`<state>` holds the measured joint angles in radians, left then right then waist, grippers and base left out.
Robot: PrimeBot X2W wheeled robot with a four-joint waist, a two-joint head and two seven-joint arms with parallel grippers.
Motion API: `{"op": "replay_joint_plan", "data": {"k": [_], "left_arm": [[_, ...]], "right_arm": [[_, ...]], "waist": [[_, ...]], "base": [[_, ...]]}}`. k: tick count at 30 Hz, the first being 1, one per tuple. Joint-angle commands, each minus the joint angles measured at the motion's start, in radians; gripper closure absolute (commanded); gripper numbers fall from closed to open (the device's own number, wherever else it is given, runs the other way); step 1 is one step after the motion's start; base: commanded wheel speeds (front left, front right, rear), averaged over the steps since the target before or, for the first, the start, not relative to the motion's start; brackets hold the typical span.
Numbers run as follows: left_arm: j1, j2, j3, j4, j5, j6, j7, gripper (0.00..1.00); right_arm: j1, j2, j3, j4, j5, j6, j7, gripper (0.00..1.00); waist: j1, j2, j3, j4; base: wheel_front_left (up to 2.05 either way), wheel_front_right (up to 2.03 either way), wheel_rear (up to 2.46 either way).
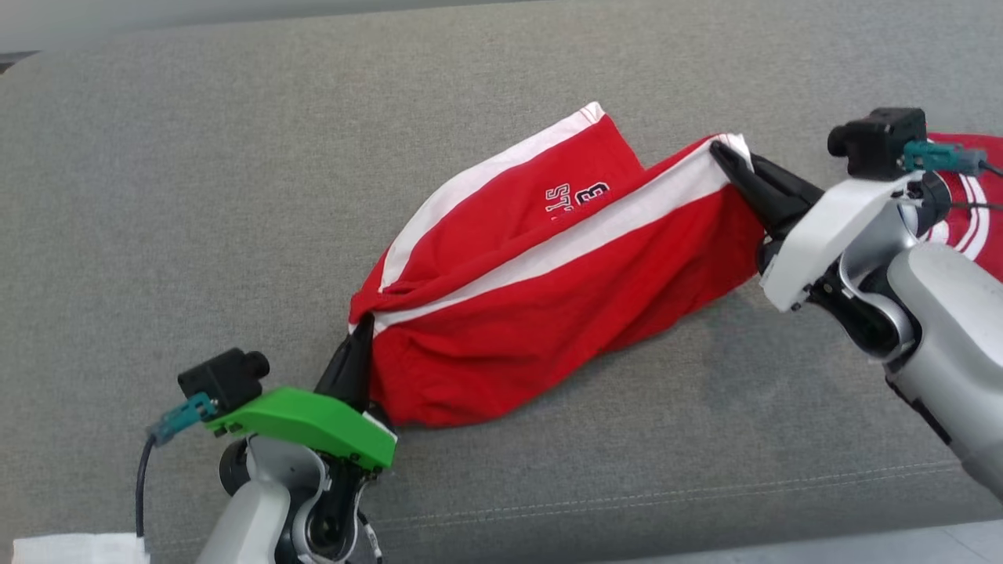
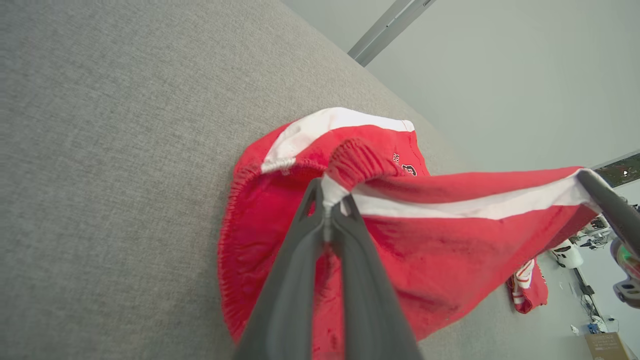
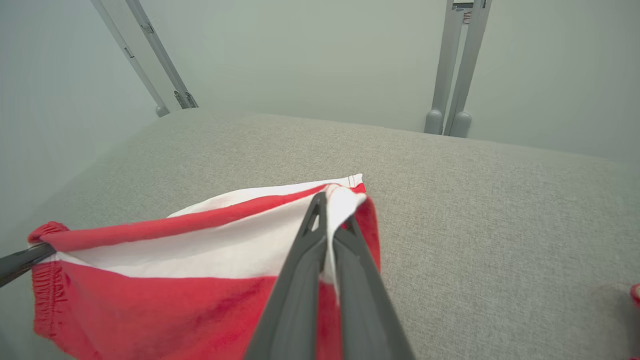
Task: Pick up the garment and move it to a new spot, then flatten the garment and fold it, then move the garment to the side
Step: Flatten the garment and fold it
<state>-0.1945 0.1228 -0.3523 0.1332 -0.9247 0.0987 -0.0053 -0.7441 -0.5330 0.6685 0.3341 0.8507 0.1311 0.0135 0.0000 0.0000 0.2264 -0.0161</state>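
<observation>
Shorts: we see the red shorts (image 1: 548, 313) with white side stripes pulled between both grippers, lower folds resting on the cushion.
Left gripper: the left gripper (image 1: 360, 337) is clenched on the waistband.
Right gripper: the right gripper (image 1: 721, 153) is clamped on the white hem.
Arms: we see the left reaching in from the near edge, the right from the right side.
Surface: a grey cushion (image 1: 235, 196); another red garment (image 1: 968, 211) lies at its right end; a pale wall (image 3: 320, 50) stands behind.

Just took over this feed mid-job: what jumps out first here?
Red shorts with white stripes, stretched taut over the grey cushion. The left gripper pinches the waistband at lower left, the right gripper a leg hem at upper right. Another red garment lies behind the right arm.
</observation>
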Motion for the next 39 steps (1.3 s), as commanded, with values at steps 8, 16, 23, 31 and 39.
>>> {"op": "replay_joint_plan", "data": {"k": [8, 16, 23, 31, 39], "left_arm": [[-0.186, -0.031, 0.004, 0.101, 0.001, 0.041, 0.033, 1.00], [-0.294, -0.055, -0.013, 0.178, -0.016, 0.057, 0.040, 1.00], [-0.331, -0.061, -0.032, 0.210, -0.027, 0.054, 0.041, 1.00], [-0.348, -0.052, -0.055, 0.201, -0.016, 0.055, 0.066, 1.00], [-0.307, -0.018, -0.069, 0.121, -0.002, 0.070, 0.091, 0.14]], "right_arm": [[-0.217, 0.030, 0.096, 0.174, 0.066, -0.001, 0.028, 1.00], [-0.374, 0.050, 0.192, 0.337, 0.127, -0.001, 0.034, 1.00], [-0.447, 0.044, 0.279, 0.406, 0.185, -0.001, 0.019, 1.00], [-0.496, 0.028, 0.368, 0.430, 0.223, -0.001, -0.020, 0.00], [-0.526, 0.013, 0.451, 0.448, 0.268, -0.001, -0.077, 0.00]], "waist": [[0.0000, 0.0000, 0.143, 0.101], [0.0000, 0.0000, 0.212, 0.146], [0.0000, 0.0000, 0.232, 0.167], [0.0000, 0.0000, 0.239, 0.171], [0.0000, 0.0000, 0.235, 0.165]], "base": [[0.00, 0.00, 0.00], [0.00, 0.00, 0.00], [0.00, 0.00, 0.00], [0.00, 0.00, 0.00], [0.00, 0.00, 0.00]]}}
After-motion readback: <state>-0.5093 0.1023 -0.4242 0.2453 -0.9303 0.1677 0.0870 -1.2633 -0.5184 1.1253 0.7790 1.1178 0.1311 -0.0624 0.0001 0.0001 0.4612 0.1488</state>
